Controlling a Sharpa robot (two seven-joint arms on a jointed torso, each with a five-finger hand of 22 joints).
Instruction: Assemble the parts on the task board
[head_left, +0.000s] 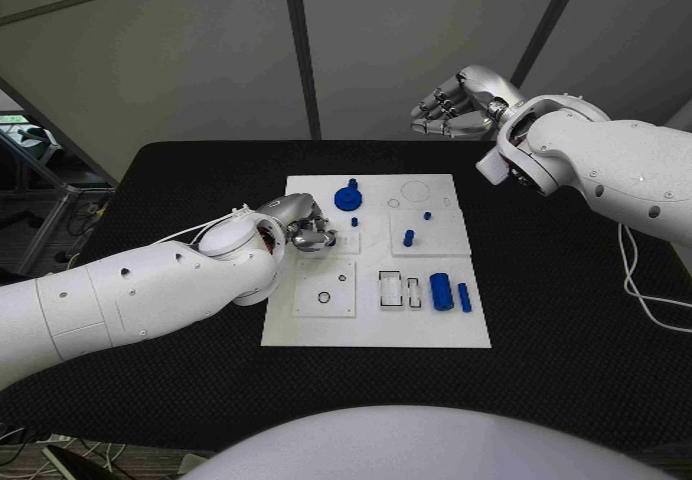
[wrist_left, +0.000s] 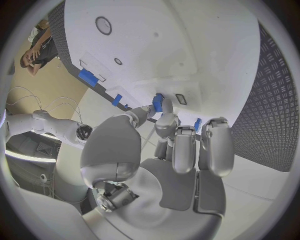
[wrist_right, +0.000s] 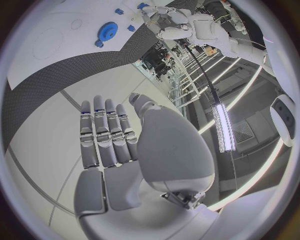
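The white task board (head_left: 433, 325) lies in the middle of the black table. My left hand (head_left: 306, 224) rests over the board's left middle and closes in on a small blue peg (wrist_left: 157, 104), close to the board surface. A blue gear (head_left: 348, 196) stands at the board's far side, also seen as the gear (wrist_right: 107, 31) from the right wrist. Two short blue pegs (head_left: 408, 238) stand right of centre. A blue cylinder (head_left: 440, 291) and a blue bar (head_left: 464, 296) lie at the near right. My right hand (head_left: 459, 105) hangs raised behind the table, fingers straight, holding nothing.
Rectangular slots (head_left: 391, 288) and a round ring recess (head_left: 326, 297) mark the board's near half. White cables (head_left: 635, 285) trail over the table's right edge. A metal rack (head_left: 36, 175) stands off the table's left side.
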